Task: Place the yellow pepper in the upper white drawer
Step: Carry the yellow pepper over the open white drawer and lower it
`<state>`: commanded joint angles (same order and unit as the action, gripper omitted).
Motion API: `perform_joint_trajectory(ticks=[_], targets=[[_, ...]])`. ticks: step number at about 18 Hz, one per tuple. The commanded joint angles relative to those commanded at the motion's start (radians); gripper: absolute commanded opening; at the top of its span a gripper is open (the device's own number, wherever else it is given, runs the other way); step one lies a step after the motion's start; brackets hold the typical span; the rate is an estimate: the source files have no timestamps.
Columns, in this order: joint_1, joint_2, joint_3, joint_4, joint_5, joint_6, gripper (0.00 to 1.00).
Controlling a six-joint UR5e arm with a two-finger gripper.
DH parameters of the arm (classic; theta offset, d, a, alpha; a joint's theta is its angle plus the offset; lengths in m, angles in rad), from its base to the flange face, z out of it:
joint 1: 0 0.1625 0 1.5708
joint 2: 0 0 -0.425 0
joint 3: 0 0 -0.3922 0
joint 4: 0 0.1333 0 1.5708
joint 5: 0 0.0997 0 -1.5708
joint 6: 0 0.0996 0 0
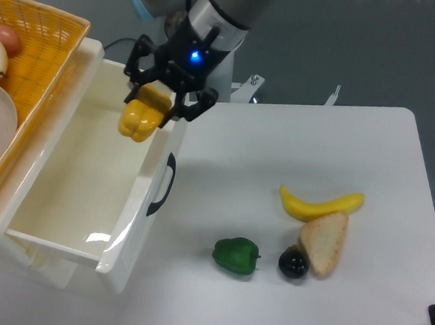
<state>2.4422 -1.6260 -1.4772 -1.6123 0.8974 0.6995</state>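
I am watching the jaws clamping on the yellow pepper [141, 118], the black fingers [140, 57] pressing in from either side of its top while the lobed body is hanging below them. The gripper [165, 92] is carrying the pepper in the air above the right part of the upper white drawer [89, 169], just left of the drawer's front panel and toward its far end; the pepper is not touching the drawer floor or walls as far as I can tell. A blue light is glowing on the gripper body, and the arm is reaching down to it from the far side, in front of the robot's white base.

The drawer is standing pulled open, its inside showing bare white, with the black curved handle [162, 186] sitting on the front face that is turned to the right. To the left of the drawer, the yellow-orange woven basket [42, 51] is sitting against its edge, holding a white plate and pale rounded produce at the left border.

On the white table [279, 145] to the right, a banana [320, 204] is lying curved, with a slice of bread [324, 242] touching its near side. A dark round fruit [293, 263] is resting against the bread's left, and a green pepper [236, 255] is lying just left of that, well apart from the drawer.
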Motion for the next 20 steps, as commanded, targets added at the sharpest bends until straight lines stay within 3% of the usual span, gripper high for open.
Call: perform_joint_trajectory(ticks=[12,17,20], targets=[[-0.018,-0.021,-0.017,0.02,0.014,0.0,0.07],[-0.087,-0.038,-0.017,0.017,0.149,0.0,0.07],[-0.094,-0.041,-0.023,0.018,0.164,0.002,0.07]])
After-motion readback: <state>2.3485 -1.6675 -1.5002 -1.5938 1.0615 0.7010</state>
